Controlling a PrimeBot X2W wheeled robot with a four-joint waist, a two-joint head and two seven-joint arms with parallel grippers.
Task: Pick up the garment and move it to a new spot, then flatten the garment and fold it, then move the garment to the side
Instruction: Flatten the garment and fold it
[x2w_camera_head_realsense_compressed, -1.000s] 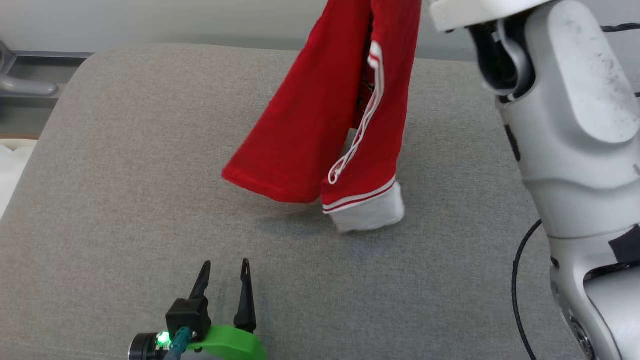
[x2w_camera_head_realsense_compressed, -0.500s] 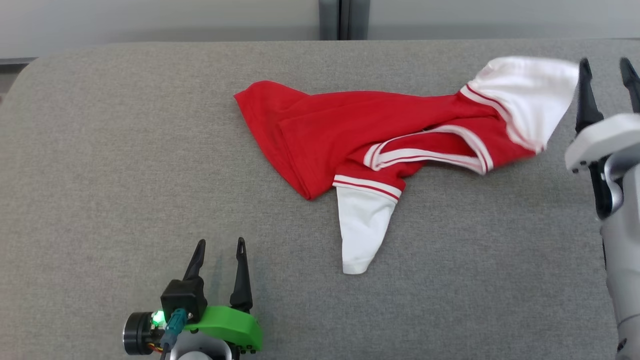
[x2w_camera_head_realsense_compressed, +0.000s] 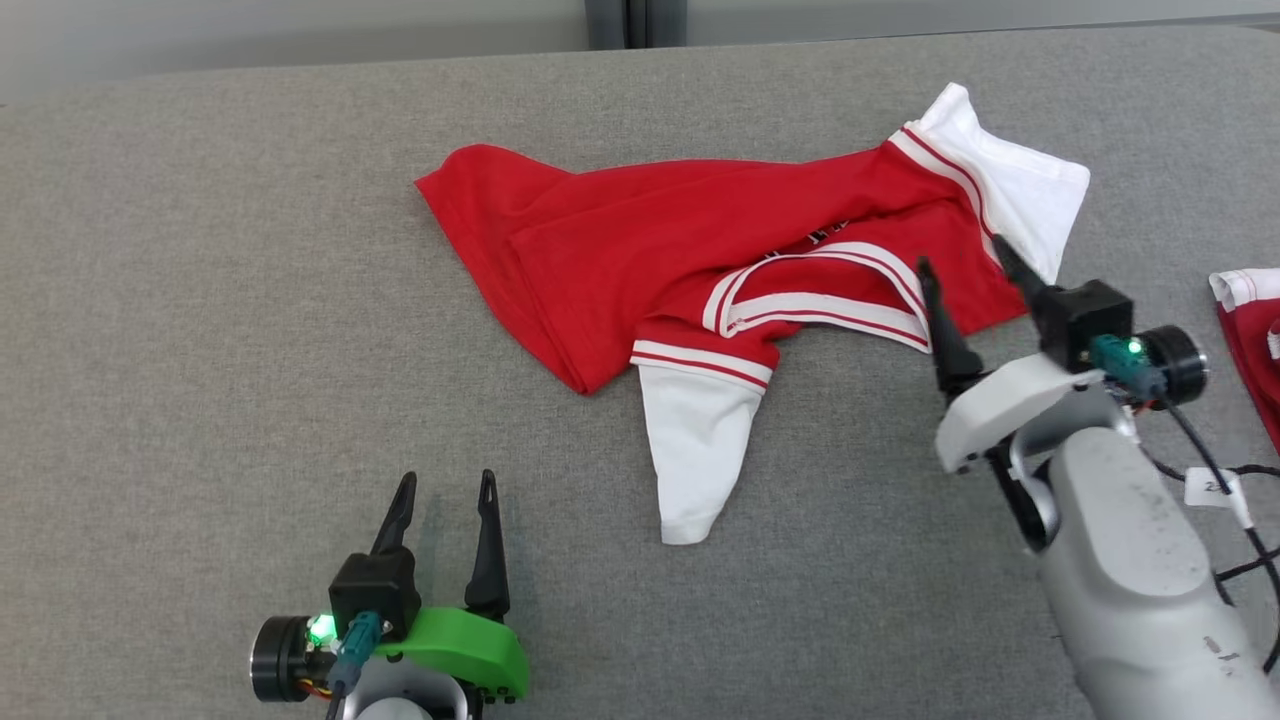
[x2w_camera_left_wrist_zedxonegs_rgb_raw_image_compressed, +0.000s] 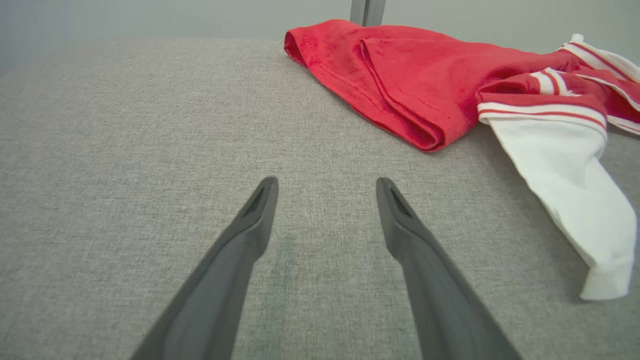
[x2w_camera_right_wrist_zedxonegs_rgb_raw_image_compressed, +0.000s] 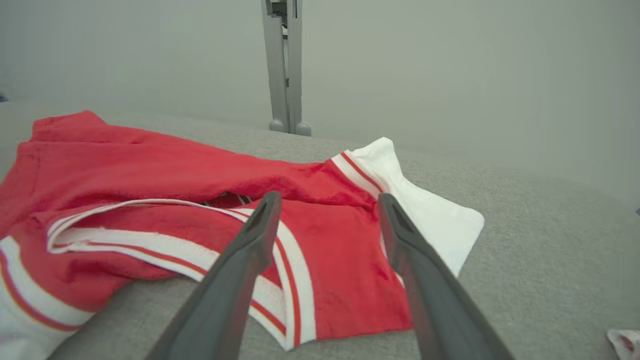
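Illegible print on white cable tag (x2w_camera_head_realsense_compressed: 1213, 490)

Soft matt cloth garment (x2w_camera_head_realsense_compressed: 650, 240) on rough woven grey upholstery (x2w_camera_head_realsense_compressed: 200, 300).

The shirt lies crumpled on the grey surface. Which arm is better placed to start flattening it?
Probably right. The right gripper is open with its fingertips over the garment, beside its upper white sleeve. The left gripper, also open, sits over bare grey surface, apart from the cloth.

Scuffed pale-grey forearm (x2w_camera_head_realsense_compressed: 1130, 560) contrasts a green wrist bracket (x2w_camera_head_realsense_compressed: 460, 652) (jaws dark, tapered).
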